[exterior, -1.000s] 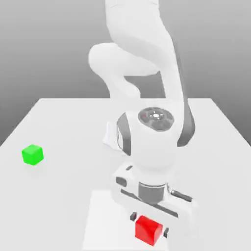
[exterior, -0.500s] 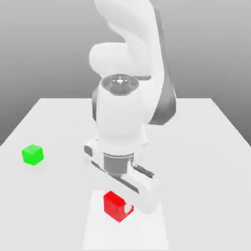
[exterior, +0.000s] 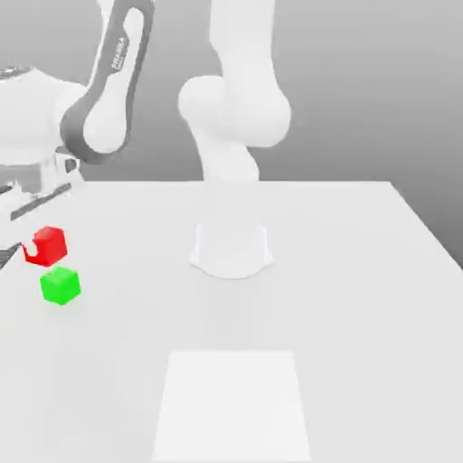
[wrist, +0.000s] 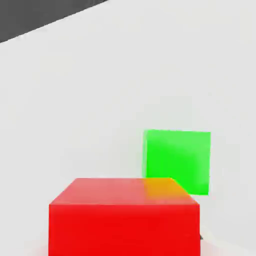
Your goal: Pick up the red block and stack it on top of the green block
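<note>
red block (exterior: 50, 244) lifted, carried over near green block (exterior: 61, 285)

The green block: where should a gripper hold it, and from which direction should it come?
Grip the green block on two opposite side faces, coming straight down from above. It is a small cube resting flat on the table, so its flat, parallel sides suit two fingers. For now the gripper holds the red block just above it, so that approach is probably blocked.

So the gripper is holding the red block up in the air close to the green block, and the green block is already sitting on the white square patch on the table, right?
Not quite. The green block sits on the bare table, well away from the white square patch, as the exterior view shows. The rest holds: the gripper holds the red block in the air close to it.
</note>
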